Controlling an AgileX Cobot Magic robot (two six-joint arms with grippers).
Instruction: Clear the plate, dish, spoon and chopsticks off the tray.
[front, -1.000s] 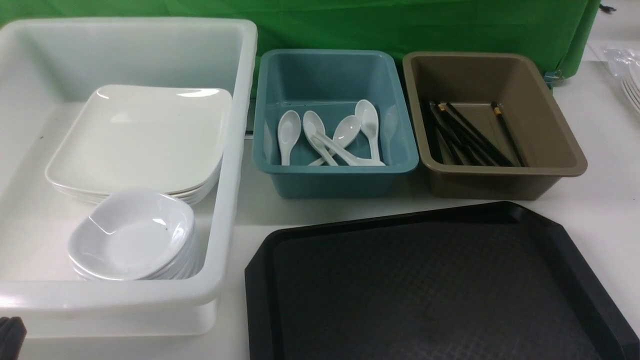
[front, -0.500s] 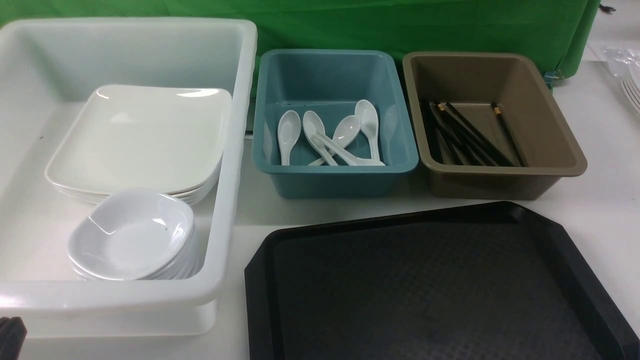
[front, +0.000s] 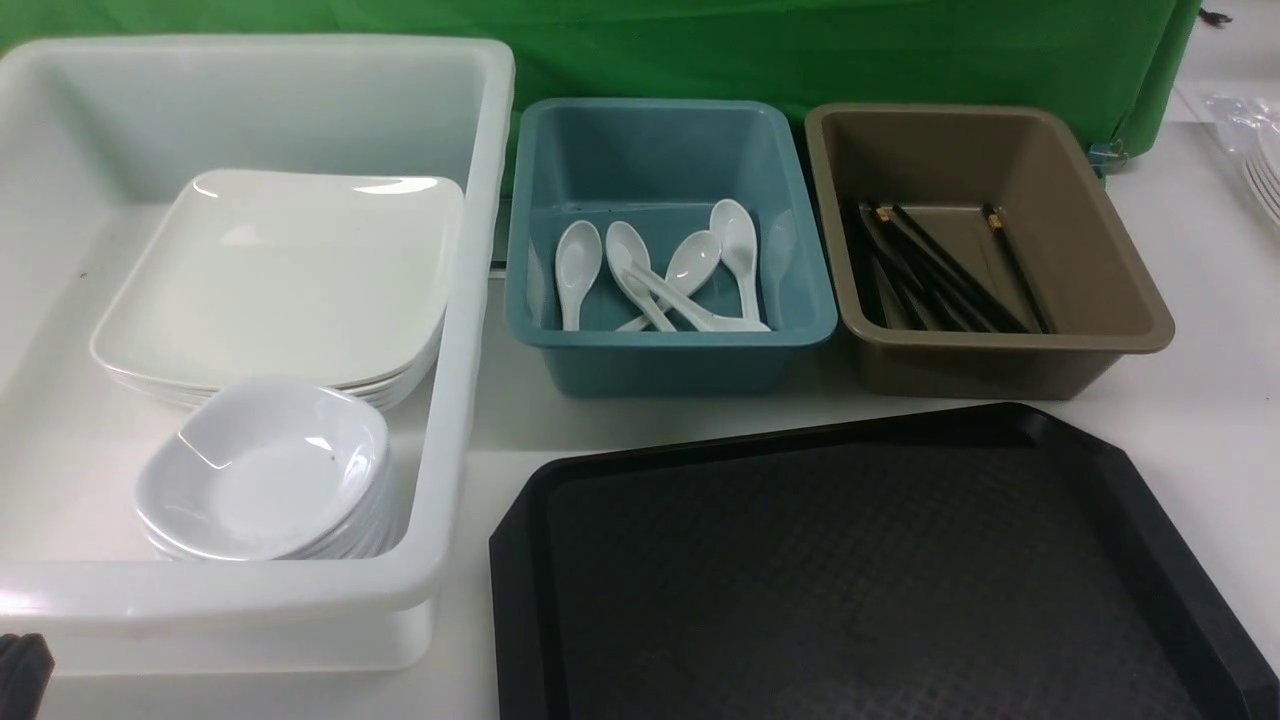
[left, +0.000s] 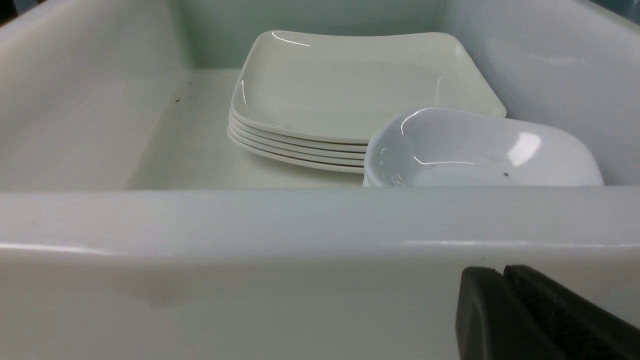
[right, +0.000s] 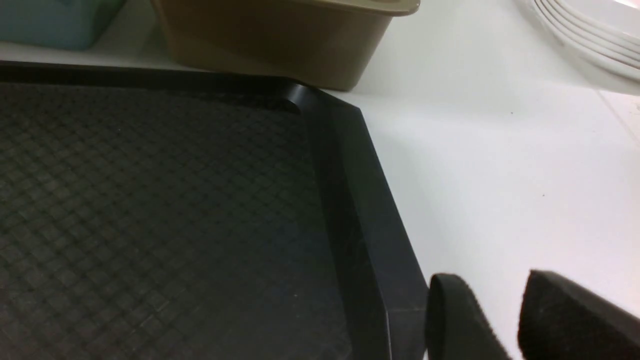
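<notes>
The black tray (front: 1010, 420) lies at the front right, its diamond-pattern surface bare; the right wrist view shows its rim (right: 350, 165). A stack of white square plates (front: 280, 270) sits in the white bin (front: 470, 300), with a stack of small dishes (front: 265, 465) in front of it. Several white spoons (front: 690, 265) lie in the teal bin (front: 670, 360). Black chopsticks (front: 930, 270) lie in the brown bin (front: 1000, 365). My left gripper (left: 502, 272) is shut and empty, just outside the white bin's near wall. My right gripper (right: 492, 277) hangs open over the table beside the tray's right rim.
More white plates (front: 1262, 175) are stacked at the table's far right edge. A green cloth (front: 700, 50) hangs behind the bins. The teal and brown bins stand side by side behind the tray.
</notes>
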